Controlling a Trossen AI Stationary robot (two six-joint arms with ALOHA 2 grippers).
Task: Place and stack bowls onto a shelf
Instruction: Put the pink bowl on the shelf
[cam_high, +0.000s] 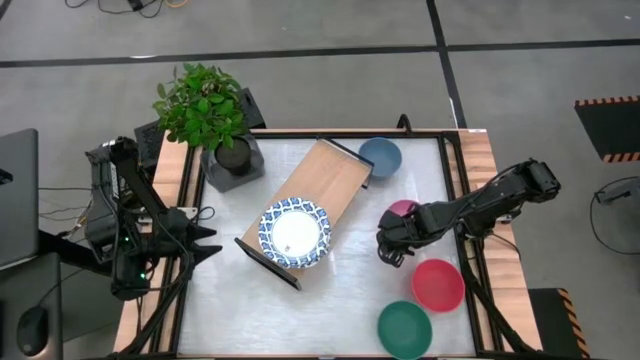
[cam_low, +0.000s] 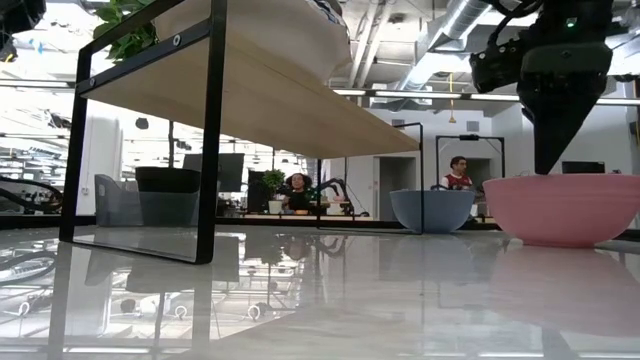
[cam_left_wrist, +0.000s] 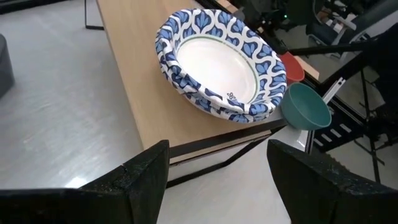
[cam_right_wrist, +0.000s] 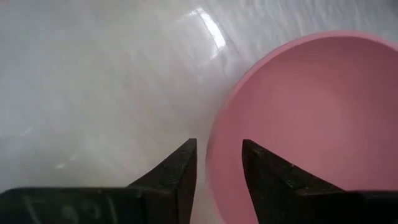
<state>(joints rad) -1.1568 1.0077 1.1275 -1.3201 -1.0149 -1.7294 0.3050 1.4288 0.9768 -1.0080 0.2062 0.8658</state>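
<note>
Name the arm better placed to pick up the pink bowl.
Right. Its pincer hangs open straddling the pink bowl's rim, one finger inside and one outside. The left pincer waits at the table's left edge, beyond the shelf.

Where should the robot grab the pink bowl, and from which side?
Probably by the rim, from above. The pink bowl sits upright and open on the table, so its thin wall suits a pinch: one finger inside, one outside. The right hand already straddles the near rim.

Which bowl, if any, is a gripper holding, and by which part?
None is held yet. The right gripper has its open fingers astride the pink bowl's rim, not closed. The left gripper is open and empty near the shelf.
</note>
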